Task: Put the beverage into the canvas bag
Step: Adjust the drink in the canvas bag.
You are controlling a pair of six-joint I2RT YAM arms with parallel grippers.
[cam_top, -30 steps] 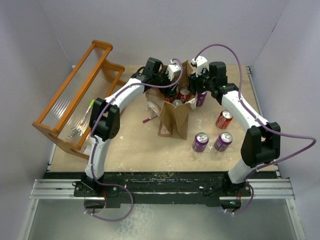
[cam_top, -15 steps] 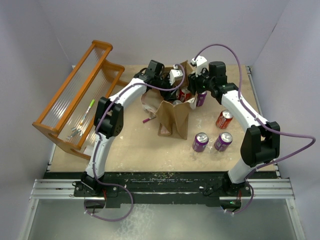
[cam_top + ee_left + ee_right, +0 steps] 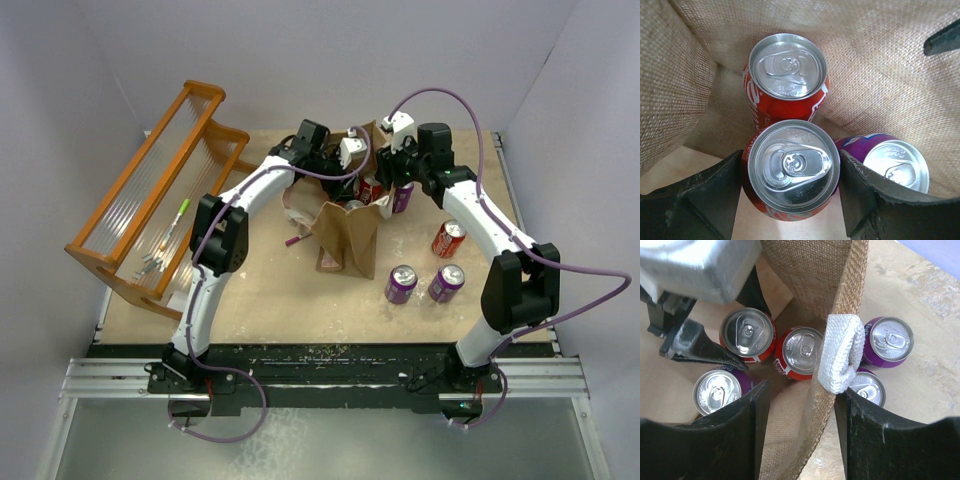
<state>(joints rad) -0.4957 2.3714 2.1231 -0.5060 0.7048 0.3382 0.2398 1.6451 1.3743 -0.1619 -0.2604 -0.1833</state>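
Left wrist: left gripper [image 3: 790, 170] grasping red can [image 3: 792, 167] inside canvas bag [image 3: 890, 75].
Second can [image 3: 787, 70] at its 12 o'clock; right gripper [image 3: 801, 390] straddles the bag's rim, grip I cannot tell.

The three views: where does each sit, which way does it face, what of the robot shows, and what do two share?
Top external: above and behind, looking down on the table; both arms show.
Left wrist: over the bag, facing down; left gripper clasps a red can.
Right wrist: above the bag's rim, facing down; right gripper straddles its wall.
Shared: both wrist views show that red can.
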